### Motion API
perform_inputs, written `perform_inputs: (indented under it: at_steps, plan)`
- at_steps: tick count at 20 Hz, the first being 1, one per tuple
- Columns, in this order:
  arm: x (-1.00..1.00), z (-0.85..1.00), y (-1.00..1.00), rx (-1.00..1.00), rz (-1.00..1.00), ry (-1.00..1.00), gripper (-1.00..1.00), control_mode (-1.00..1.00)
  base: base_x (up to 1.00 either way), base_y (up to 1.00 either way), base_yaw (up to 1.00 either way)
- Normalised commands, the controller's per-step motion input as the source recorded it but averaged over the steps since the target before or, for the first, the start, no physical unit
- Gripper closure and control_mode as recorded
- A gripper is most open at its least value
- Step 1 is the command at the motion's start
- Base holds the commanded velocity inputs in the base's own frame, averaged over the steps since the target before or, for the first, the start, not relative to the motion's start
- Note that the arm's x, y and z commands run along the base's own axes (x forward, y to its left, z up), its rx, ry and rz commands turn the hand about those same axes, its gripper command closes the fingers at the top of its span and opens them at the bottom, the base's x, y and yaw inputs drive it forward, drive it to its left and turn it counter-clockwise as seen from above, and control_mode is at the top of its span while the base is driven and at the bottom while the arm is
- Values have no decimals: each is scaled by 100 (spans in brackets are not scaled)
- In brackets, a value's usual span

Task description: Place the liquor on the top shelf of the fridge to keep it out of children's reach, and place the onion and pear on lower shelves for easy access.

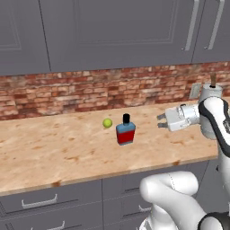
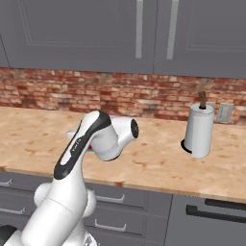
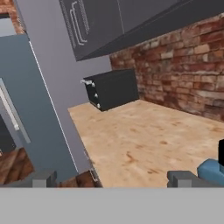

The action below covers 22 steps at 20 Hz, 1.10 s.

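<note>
While the liquor [image 1: 126,133] stands upright on the wooden counter [image 1: 54,152], the pear [image 1: 107,122] lies just beside it. The gripper [image 1: 160,121] hovers to the bottle's right, jaws spread wide and empty.

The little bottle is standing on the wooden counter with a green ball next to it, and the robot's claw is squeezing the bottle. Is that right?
Not quite. In the left base view the claw is open and apart from the bottle, not squeezing it. The bottle does stand on the counter beside the green ball.
</note>
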Motion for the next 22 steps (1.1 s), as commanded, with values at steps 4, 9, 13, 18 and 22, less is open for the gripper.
perform_inputs:
  at_steps: [4, 9, 13, 18, 22]
  plan:
    - [26, -13, 15, 0, 9, 0, -100, -100, 0, 0, 0]
    - [17, -1, 17, 0, 6, 0, -100, -100, 0, 0, 0]
    - [16, -10, 16, 0, 6, 0, -100, -100, 0, 0, 0]
    - [32, -27, 1, 0, 8, 0, -100, -100, 0, 0, 0]
    - [35, -29, 0, 1, 10, -1, -100, -100, 0, 0, 0]
